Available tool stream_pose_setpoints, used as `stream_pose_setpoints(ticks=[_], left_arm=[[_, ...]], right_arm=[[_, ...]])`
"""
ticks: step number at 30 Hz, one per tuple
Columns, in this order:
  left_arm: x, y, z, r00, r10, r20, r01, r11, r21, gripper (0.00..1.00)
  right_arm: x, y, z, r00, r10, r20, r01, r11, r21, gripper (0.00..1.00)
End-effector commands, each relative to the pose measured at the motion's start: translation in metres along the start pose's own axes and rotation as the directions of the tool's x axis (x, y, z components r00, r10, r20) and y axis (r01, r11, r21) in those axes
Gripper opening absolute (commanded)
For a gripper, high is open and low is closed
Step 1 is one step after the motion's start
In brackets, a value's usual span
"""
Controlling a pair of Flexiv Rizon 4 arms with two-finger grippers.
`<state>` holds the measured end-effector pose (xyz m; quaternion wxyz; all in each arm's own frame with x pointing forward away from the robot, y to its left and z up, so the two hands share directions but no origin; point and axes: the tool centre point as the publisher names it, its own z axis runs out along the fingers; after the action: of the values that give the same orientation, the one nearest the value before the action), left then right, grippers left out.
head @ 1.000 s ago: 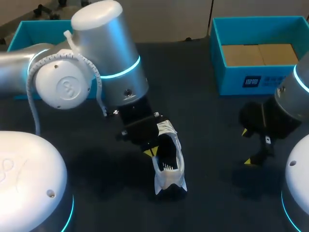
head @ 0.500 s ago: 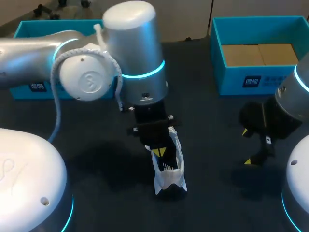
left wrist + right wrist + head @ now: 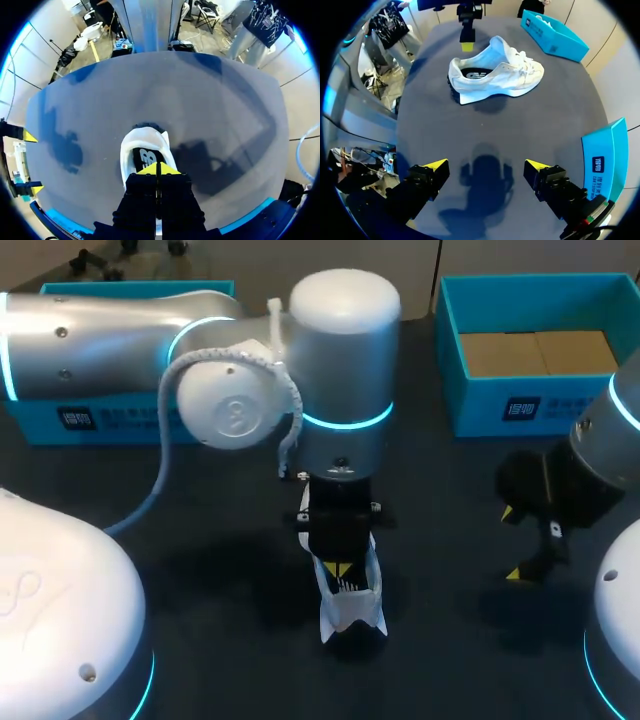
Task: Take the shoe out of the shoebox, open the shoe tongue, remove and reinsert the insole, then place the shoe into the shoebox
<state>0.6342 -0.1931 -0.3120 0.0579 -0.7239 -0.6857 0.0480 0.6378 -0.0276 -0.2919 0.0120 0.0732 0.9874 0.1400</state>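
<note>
Left gripper [image 3: 156, 169] shifted slightly and turned near table's centre since a second ago. It hangs just over heel opening of white lace-up sneaker [image 3: 352, 608]. Fingers pressed tip to tip, nothing seen pinched. Sneaker upright on sole, mid dark table [image 3: 440, 480], well apart from open blue cardboard shoebox [image 3: 480, 405]. Black insole [image 3: 475, 74] seated inside. Right gripper [image 3: 485, 167] unmoved, spread wide, empty. Judgement: shoe-out step done; insole removal likely next, and left fingers must part first.

Shoe [image 3: 352, 608] forepart hidden under left pincer [image 3: 342, 568]; left shoebox [image 3: 60, 423] mostly behind left arm [image 3: 340, 350]
</note>
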Motion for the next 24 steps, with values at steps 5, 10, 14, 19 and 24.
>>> stream_pose_setpoints(ticks=[5,10,14,19,24], left_arm=[[-0.002,0.004,0.008,0.998,-0.005,-0.056,0.005,1.000,0.006,0.00],[0.001,0.004,0.013,0.998,0.009,-0.065,-0.008,1.000,0.012,0.00],[0.002,0.007,0.015,0.998,0.010,-0.066,-0.009,1.000,0.015,0.00],[0.002,0.008,0.017,0.998,0.008,-0.069,-0.007,1.000,0.016,0.00],[0.003,0.010,0.020,0.997,0.013,-0.077,-0.012,1.000,0.018,0.00]], right_arm=[[0.001,-0.001,0.001,1.000,0.001,0.003,-0.001,1.000,0.001,1.00],[0.001,-0.001,0.001,1.000,0.001,0.003,-0.001,1.000,0.001,1.00],[0.001,-0.001,0.001,1.000,0.001,0.003,-0.001,1.000,0.001,1.00],[0.001,-0.001,0.001,1.000,0.001,0.003,-0.001,1.000,0.001,1.00],[0.001,-0.001,0.001,1.000,0.001,0.003,-0.001,1.000,0.001,1.00]])
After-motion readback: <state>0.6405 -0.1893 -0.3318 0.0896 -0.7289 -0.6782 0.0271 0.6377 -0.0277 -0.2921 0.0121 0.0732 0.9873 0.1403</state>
